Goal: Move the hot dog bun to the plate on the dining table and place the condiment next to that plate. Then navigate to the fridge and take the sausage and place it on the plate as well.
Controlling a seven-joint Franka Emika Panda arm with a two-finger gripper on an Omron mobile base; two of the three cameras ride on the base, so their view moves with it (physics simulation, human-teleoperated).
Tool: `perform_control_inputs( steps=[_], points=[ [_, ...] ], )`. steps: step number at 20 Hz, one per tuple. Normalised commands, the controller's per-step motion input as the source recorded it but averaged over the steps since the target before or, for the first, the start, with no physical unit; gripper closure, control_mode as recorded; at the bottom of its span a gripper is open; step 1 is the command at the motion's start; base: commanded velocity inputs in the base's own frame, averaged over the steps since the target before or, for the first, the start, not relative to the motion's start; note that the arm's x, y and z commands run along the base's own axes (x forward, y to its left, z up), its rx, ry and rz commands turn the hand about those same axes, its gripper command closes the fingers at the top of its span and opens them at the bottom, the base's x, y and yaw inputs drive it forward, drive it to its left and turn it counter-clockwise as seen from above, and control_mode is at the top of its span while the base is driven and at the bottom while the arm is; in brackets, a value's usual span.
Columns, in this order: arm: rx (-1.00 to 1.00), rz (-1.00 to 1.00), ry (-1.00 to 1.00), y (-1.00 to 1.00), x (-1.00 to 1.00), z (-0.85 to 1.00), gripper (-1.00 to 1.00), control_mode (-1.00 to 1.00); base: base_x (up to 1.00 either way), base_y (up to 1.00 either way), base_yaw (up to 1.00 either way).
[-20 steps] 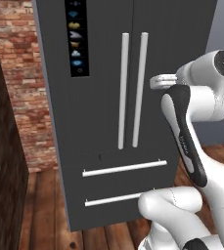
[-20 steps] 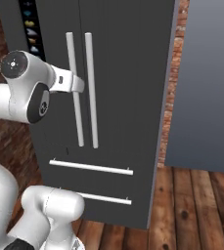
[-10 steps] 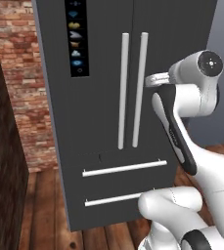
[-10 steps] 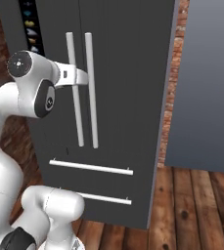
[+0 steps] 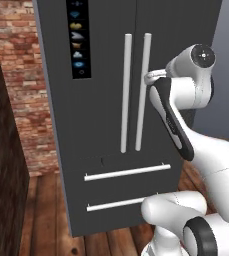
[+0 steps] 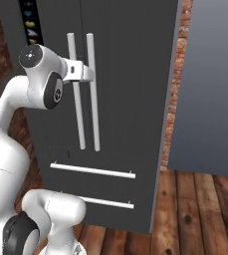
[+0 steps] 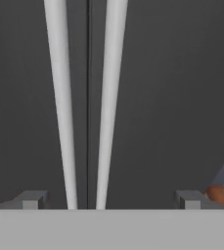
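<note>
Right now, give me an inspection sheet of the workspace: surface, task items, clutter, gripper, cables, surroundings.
Surface: wood plank floor; no work surface seen.
Job's things: fridge doors shut, both lower drawers shut; two pale bar handles upright side by side.
Clutter: nothing seen.
Gripper: gripper open, empty, facing the door seam, its fingertips straddling both handles, just short of them.
Cables: nothing seen.
Surroundings: brick wall left of the fridge, dark cabinet side nearer, grey panel to the right.
</note>
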Motion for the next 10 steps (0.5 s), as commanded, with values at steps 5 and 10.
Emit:
perform_control_inputs(
  steps=[5,10],
  points=[
    [0.0,0.0,0.05,0.0,0.34,0.0,-1.0,-1.0,0.0,0.0,0.0],
    [0.0,0.0,0.0,0.0,0.42,-0.03,-1.0,-1.0,0.0,0.0,0.0]
  ],
)
